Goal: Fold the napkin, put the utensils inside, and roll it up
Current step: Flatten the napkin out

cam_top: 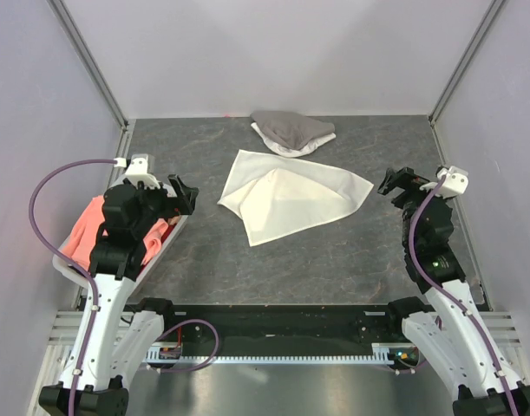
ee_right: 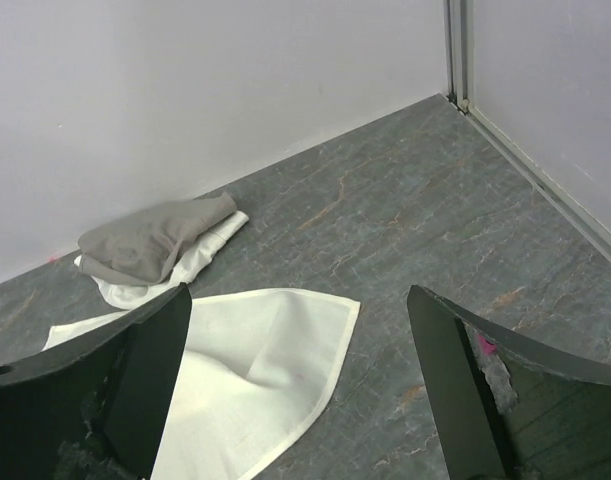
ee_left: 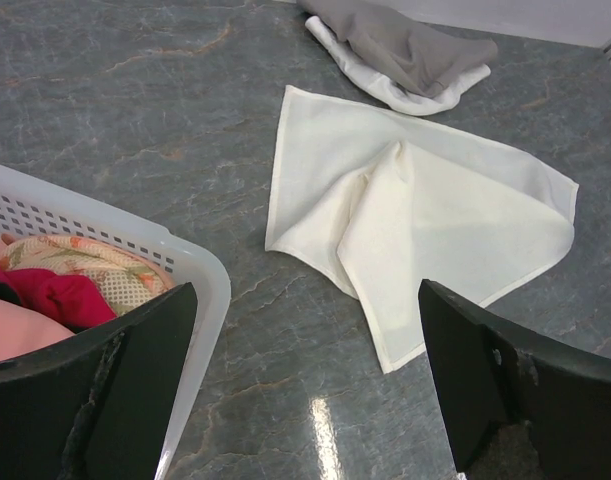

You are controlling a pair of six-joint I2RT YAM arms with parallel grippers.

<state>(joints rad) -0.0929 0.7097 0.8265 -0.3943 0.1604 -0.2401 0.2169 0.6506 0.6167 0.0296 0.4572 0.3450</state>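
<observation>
The cream-white napkin lies in the middle of the table, loosely folded over itself with one flap on top. It also shows in the left wrist view and the right wrist view. My left gripper is open and empty, above the basket's right edge, left of the napkin. My right gripper is open and empty, just right of the napkin's right corner. No utensils are in view.
A grey-and-white cloth heap lies at the back, touching the napkin's far edge. A white basket at the left holds a salmon-pink cloth and other coloured cloths. Walls enclose the table on three sides.
</observation>
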